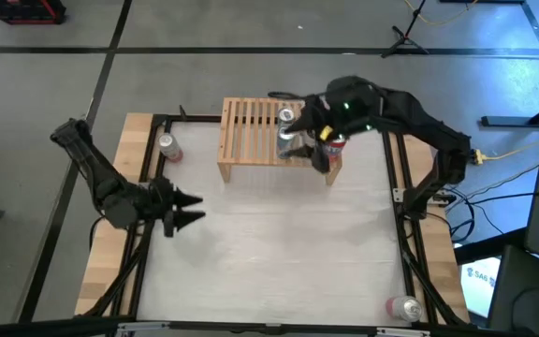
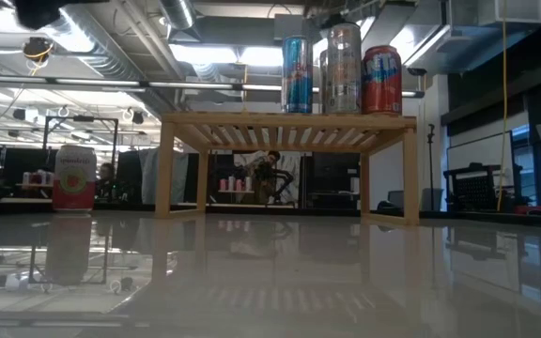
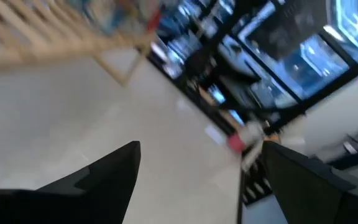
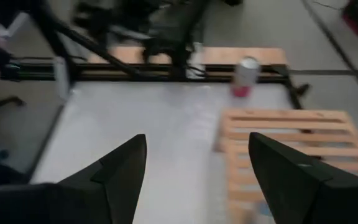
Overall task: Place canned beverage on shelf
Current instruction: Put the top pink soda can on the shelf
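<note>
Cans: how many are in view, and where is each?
5. Three stand on the shelf: blue can, clear can, red can. A pink can stands left of the shelf; another can lies at the table's near-right corner.

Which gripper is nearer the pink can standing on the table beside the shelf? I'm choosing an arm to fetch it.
Left. The left gripper hovers open just in front of the pink can; the right gripper is over the shelf, farther away.

The white table [image 1: 279, 243] carries the shelf [image 1: 251, 131] with three cans on top, plus two loose cans.
</note>
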Motion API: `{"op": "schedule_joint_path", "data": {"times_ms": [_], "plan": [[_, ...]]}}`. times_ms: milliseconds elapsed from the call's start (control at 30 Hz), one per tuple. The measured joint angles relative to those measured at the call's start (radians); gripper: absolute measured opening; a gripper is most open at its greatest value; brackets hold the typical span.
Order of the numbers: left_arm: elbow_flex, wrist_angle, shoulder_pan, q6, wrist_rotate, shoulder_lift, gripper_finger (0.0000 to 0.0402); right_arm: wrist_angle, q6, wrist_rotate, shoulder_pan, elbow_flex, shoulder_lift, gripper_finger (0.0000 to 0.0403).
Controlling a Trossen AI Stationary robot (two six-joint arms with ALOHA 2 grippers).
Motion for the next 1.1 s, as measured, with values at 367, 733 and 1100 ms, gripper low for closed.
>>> {"op": "schedule_joint_path", "data": {"times_ms": [367, 733, 1100], "plan": [[0.355, -0.568, 0.393, 0.131, 0.151, 0.004, 0.0324, 0.005, 0.21, 0.193, 0.209, -0.086, 0.001, 0.0272], [0.408, -1.016, 0.873, 0.18, 0.363, 0.074, 0.0324, 0.012, 0.323, 0.307, 0.319, -0.233, 0.002, 0.0272], [0.407, -1.042, 1.262, 0.392, 0.564, 0.351, 0.0324, -0.135, 0.168, 0.296, 0.298, -0.233, -0.046, 0.0272]]}}
